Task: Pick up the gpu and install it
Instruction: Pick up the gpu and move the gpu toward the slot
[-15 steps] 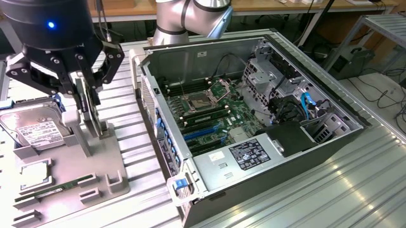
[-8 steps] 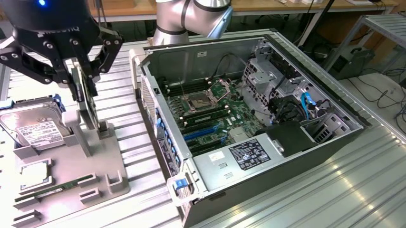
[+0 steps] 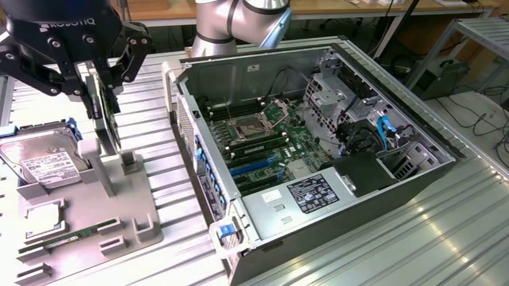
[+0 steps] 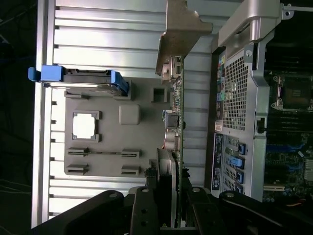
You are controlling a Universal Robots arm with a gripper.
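Wrist view puts the gripper (image 4: pixel 171 210) with a finger on each flat face of the gpu (image 4: pixel 177 122), clamped on it. I'd say that is so the thin card hangs upright on edge, its silver bracket (image 4: pixel 182 29) at the end away from the fingers. It sits over the grey holder (image 3: pixel 127 202), beside the hard drive (image 3: pixel 44 162). I cannot tell whether it is clear of the holder. The open computer case (image 3: pixel 318 196) lies well apart, blue slots (image 3: pixel 254 167) exposed.

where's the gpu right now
The gpu is upright in the gripper at the exterior view's left, over the grey tray, between the hard drive and the open computer case.
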